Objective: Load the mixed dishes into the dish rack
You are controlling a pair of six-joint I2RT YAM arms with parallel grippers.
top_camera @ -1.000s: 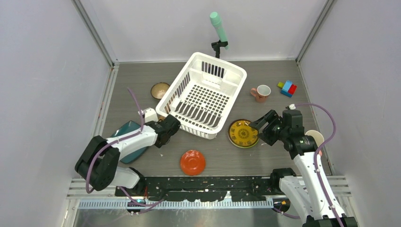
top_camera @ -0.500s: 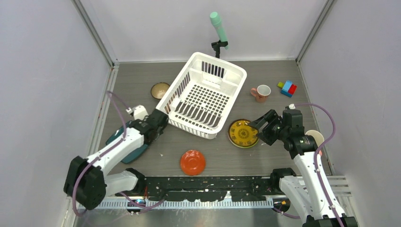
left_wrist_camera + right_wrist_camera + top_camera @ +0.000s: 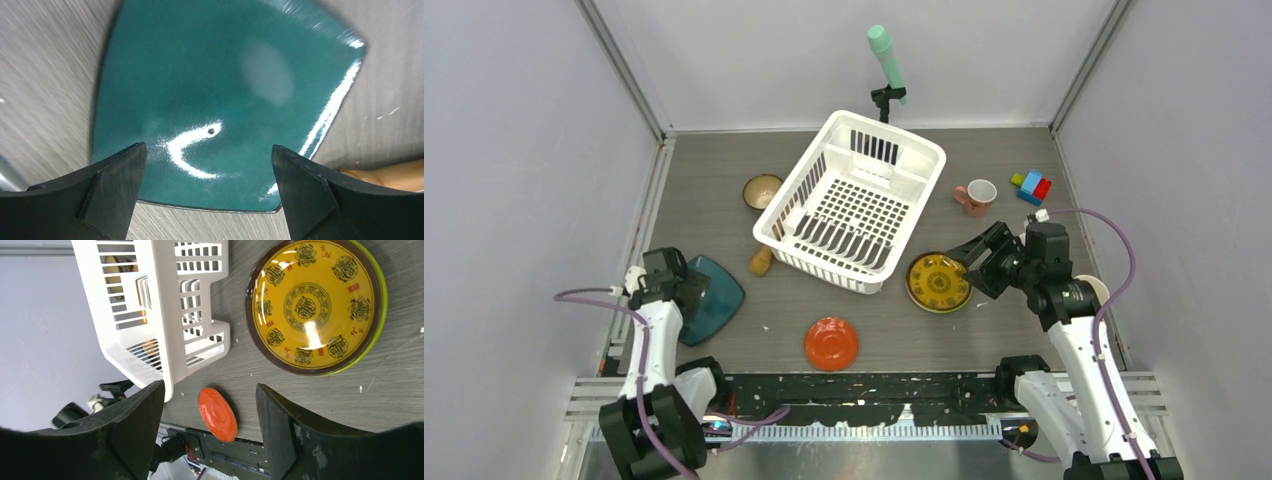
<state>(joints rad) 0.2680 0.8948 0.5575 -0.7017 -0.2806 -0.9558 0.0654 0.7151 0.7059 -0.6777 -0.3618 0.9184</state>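
The white dish rack [image 3: 854,200] [image 3: 150,305] stands slanted at mid-table with no dish showing inside. A dark teal plate [image 3: 716,300] [image 3: 225,90] lies flat at the left. My left gripper [image 3: 684,288] [image 3: 207,147] hangs open over its near edge, touching nothing. My right gripper [image 3: 976,268] [image 3: 210,387] is open and empty just right of the yellow patterned plate [image 3: 938,282] [image 3: 312,307]. The red-orange dish [image 3: 832,343] [image 3: 217,414] sits near the front edge. A small brown bowl [image 3: 762,190] is left of the rack, a pink mug [image 3: 976,197] right of it.
A tan object [image 3: 761,262] [image 3: 390,175] lies against the rack's near-left corner. Coloured toy blocks [image 3: 1032,186] sit at the far right. A mint-green cylinder [image 3: 886,55] on a black stand rises behind the rack. A pale-rimmed cup [image 3: 1094,288] is half hidden behind my right arm.
My left arm has swung away from the rack's near-left corner to the teal plate, and its jaws went from shut to open. The tan object now shows beside the rack. The right arm barely moved.
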